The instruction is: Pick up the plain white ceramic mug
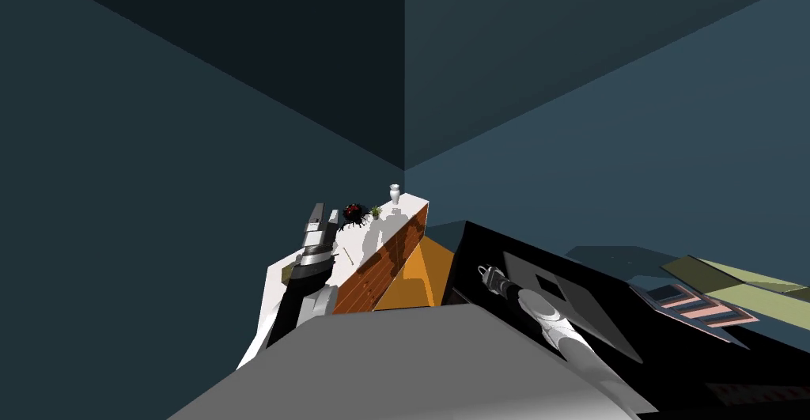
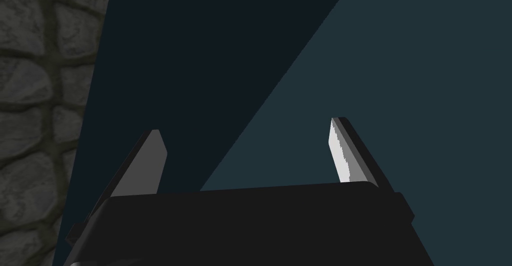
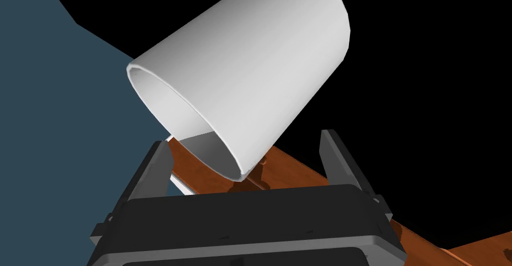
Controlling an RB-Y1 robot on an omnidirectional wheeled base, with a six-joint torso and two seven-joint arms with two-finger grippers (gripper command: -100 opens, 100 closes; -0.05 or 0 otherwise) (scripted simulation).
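"Looking along the right gripper point(image 3: 245, 138), what do you get?"

"A white mug point(image 3: 250, 67), tipped at a slant. Its mouth is turned toward the gripper's dark body and its closed end points away. The wall is plain white wherever it faces the camera. The far side is hidden, so I can't speak for a handle."

"Is it gripped?"

"No. The two fingers point(image 3: 152, 170) stand spread, one to each side of the mouth's lower rim, and neither touches it. The hand is released. The rim dips in between them, over an orange-brown plank point(image 3: 300, 175). Whether rim and plank touch, I can't tell. Behind the mug lies a black area point(image 3: 425, 102)."

"And from the head?"

"The right gripper is a small shape against the black area, too small to read its fingers there. The left gripper point(image 2: 247, 125) is over a white top point(image 1: 411, 206), and its wrist view shows its fingers likewise spread, with nothing between them. Further along that top stand a white vase point(image 1: 395, 194), a small green plant point(image 1: 376, 211) and a dark tangled thing point(image 1: 353, 213) with red in it that I can't identify. The left arm covers part of the top's near end."
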